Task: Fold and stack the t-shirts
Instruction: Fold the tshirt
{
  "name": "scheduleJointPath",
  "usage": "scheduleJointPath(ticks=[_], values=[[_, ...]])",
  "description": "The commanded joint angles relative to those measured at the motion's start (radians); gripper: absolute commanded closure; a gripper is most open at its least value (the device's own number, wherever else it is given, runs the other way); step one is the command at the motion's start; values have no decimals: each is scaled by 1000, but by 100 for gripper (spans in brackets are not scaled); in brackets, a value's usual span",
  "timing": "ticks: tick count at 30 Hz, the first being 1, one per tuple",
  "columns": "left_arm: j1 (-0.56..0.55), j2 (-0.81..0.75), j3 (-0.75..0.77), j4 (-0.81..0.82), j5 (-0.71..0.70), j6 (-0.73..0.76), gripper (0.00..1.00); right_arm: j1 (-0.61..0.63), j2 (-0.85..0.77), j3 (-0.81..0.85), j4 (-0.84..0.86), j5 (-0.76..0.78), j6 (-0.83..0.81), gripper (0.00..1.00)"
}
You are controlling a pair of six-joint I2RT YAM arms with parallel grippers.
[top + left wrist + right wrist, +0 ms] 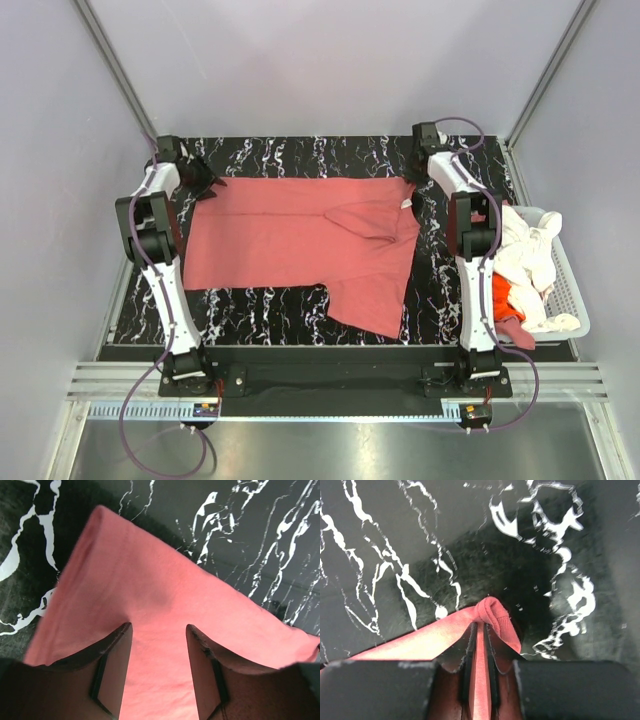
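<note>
A large salmon-pink t-shirt [290, 245] lies spread across the black marbled table [260, 305], with one part folded over near its right end. My left gripper [204, 182] is at the shirt's far left corner. In the left wrist view the left gripper [159, 627] stands open just above the pink cloth [125, 580], nothing pinched between its fingers. My right gripper [414, 180] is at the shirt's far right corner. There the right gripper [480, 626] is shut on a bunched hem of the pink shirt [495, 612].
A white slatted basket [572, 290] sits at the table's right edge, beside the right arm. It holds a cream shirt [525, 250], an orange one [503, 295] and a red one [517, 335]. Grey walls enclose the table on three sides.
</note>
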Motion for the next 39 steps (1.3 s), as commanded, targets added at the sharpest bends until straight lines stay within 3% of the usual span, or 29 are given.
scheduleJointPath(ticks=[1,6,10,17,21,25,29,33,39], values=[[14,-37,50,13,40,-5,46,-26,-1,107,-76,52,-61,83],[-15,-178,-107,5,2,-7,46,-23,-109,140,-116,-99,-50,74],[-32,-302,-245,-21,-111,-16,43,-6,-224,115,-211,-103,-7,70],[-55,-561,-515,-30,-208,-7,42,115,-511,-311,-151,-82,14,70],[-50,-692,-669,-23,-257,-34,42,228,-670,-516,-23,-67,13,68],[-35,-822,-782,3,-285,-81,43,265,-671,-632,64,-100,10,67],[-35,-865,-845,42,-208,-61,43,310,-689,-748,126,-96,62,60],[-35,-862,-858,53,-107,-39,43,324,-770,-978,466,-157,193,49],[-36,-851,-853,60,-35,-10,43,327,-816,-1155,720,-130,260,39]])
